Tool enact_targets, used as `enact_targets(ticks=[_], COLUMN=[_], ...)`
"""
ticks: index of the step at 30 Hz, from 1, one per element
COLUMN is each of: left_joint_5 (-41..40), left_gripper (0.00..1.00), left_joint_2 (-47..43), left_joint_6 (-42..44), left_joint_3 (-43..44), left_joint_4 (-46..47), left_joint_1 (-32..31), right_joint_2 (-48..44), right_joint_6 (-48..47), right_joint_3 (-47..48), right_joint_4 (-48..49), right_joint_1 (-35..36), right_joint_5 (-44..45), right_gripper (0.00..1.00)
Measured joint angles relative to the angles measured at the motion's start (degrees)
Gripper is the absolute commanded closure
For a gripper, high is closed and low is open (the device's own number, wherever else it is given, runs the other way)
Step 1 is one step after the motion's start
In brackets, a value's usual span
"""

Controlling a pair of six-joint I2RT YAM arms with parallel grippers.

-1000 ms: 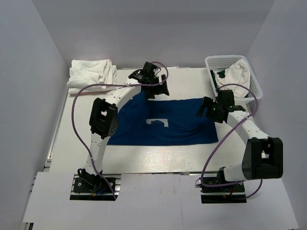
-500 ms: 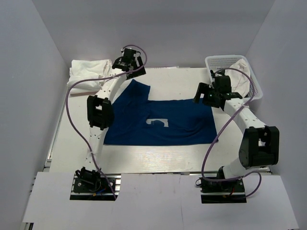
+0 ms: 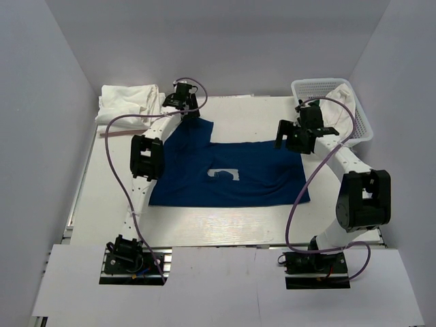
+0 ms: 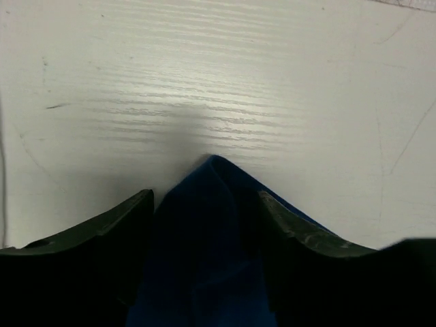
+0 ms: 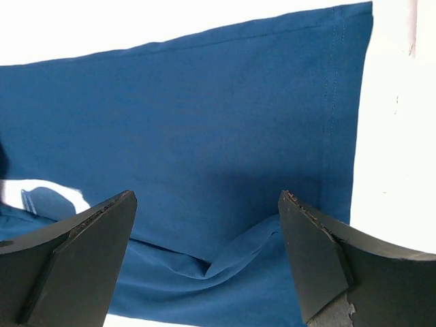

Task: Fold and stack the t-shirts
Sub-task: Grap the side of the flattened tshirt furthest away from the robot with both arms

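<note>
The navy blue t-shirt (image 3: 238,170) lies spread on the table with its pale print (image 3: 223,175) facing up. My left gripper (image 3: 184,111) is at the shirt's far left corner, closing on a bunched tip of the cloth. In the left wrist view the cloth (image 4: 211,238) fills the gap between the fingers of that gripper (image 4: 204,197). My right gripper (image 3: 294,138) is open and empty over the shirt's far right part. In the right wrist view that gripper (image 5: 206,197) hangs over the blue cloth (image 5: 204,122) with a soft crease (image 5: 235,253) below it.
A pile of white t-shirts (image 3: 129,105) lies at the far left corner of the table (image 3: 259,116). A white lattice basket (image 3: 363,126) at the far right holds another white t-shirt (image 3: 335,102). Grey walls close in the sides and back.
My left gripper has moved from the back middle to the far left, reaching the shirt's corner there. My right gripper has moved a little farther back over the shirt's right part.
</note>
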Motion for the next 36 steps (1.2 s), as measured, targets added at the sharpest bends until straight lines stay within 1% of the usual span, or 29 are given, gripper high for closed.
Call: enact_targets(ticks=[1, 3, 4, 5, 7, 10, 15, 19, 24, 31, 36], left_joint_5=[0.1, 0.2, 0.3, 0.4, 0.4, 0.2, -1.1, -2.7, -4.8, -6.1, -6.0], left_gripper=[0.56, 0.74, 0.89, 0.94, 1.00, 1.00, 1.00, 1.00, 1.00, 1.00, 1.00], left_joint_2=[0.0, 0.1, 0.1, -0.1, -1.1, -2.1, -2.5, -3.9, -7.6, -15.2, -19.0], left_joint_6=[0.3, 0.7, 1.0, 1.1, 1.7, 1.8, 2.3, 2.6, 2.6, 2.1, 1.6], left_joint_3=[0.0, -0.1, -0.6, -1.4, -3.7, -5.6, -6.0, -7.8, -12.0, -16.7, -18.8], left_joint_4=[0.0, 0.0, 0.3, 1.1, 2.8, 3.5, 3.3, 2.2, -0.2, -1.6, -1.6], left_joint_1=[-0.1, -0.3, -0.4, -0.5, -0.5, -0.5, -0.5, -0.5, -0.5, -0.4, -0.4], right_joint_2=[0.4, 1.6, 2.1, 2.6, 3.5, 5.7, 11.0, 16.7, 21.4, 27.1, 30.3], right_joint_6=[-0.1, -0.4, -0.5, -0.5, -0.5, -0.4, 1.3, 5.5, 12.3, 19.0, 21.1], right_joint_3=[0.3, 1.1, 1.4, 1.6, 2.1, 4.3, 10.1, 16.5, 20.7, 24.8, 27.1], right_joint_4=[-0.5, -1.1, -1.3, -1.3, -2.2, -3.9, -4.5, -5.4, -5.9, -6.8, -6.9], right_joint_1=[0.2, 0.4, 0.6, 0.8, 1.1, 1.8, 3.1, 4.6, 6.0, 6.1, 6.1], right_joint_5=[0.1, 0.8, 1.3, 2.3, 4.5, 7.8, 12.2, 17.2, 22.5, 25.8, 27.4], right_gripper=[0.10, 0.10, 0.10, 0.10, 0.10, 0.10, 0.10, 0.10, 0.10, 0.10, 0.10])
